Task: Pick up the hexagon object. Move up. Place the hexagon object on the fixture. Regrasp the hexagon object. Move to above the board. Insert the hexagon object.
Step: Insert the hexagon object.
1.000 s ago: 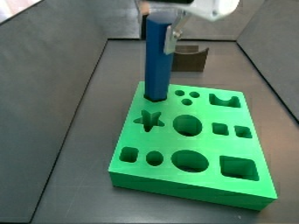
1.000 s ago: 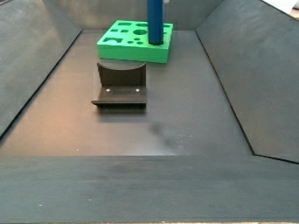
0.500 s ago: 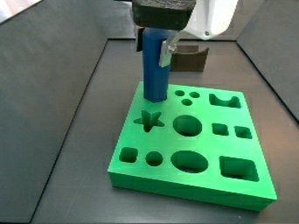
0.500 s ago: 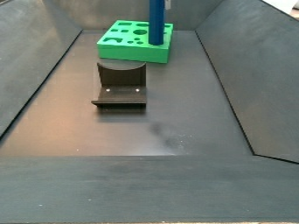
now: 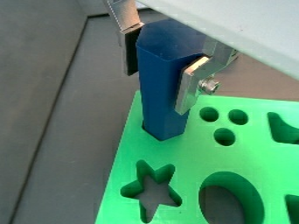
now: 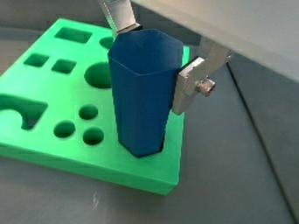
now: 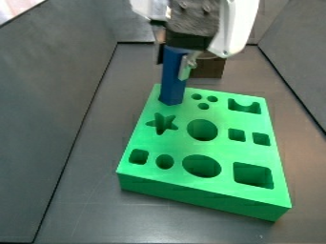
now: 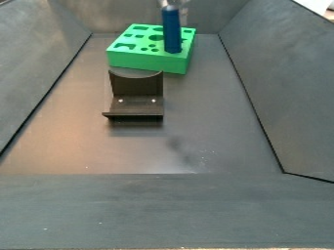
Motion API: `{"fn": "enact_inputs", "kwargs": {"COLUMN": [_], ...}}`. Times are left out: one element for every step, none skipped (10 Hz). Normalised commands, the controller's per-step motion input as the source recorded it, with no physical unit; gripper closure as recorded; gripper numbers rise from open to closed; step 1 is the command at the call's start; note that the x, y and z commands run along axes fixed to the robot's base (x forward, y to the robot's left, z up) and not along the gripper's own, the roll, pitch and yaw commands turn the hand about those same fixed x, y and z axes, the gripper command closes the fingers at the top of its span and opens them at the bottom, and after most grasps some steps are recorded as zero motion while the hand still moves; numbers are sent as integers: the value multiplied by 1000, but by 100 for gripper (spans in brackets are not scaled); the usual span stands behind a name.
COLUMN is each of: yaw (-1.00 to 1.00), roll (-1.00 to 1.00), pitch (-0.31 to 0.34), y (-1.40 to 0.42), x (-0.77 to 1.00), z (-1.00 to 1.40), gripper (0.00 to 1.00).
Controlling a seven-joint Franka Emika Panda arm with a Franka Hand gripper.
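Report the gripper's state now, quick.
Gripper: above the board's corner, fingers flanking the upright hexagon object, whose lower end sits in a board hole. It is clamped on the object.

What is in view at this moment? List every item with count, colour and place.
hexagon object: one, bright blue, standing upright in a hole at the board's corner, between the jaws.
board: one, bright green, with shaped cut-outs, on the dark floor.
fixture: one, dark, on the floor beside the board.
floor: dark grey, with sloped walls around it.
gripper: one, silver fingers with dark pads, above the board's corner, its jaws closed on the hexagon object's sides.
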Motion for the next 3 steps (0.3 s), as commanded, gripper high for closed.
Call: {"fn": "enact_inputs", "kwargs": {"yaw": [71,-49,0], "roll": [-59,-19,0], "pitch": [300,-49,0], "y": [243,34,0], "x": [411,-60,0], "z": [-574,0,0], "gripper": [100,100,100]}}
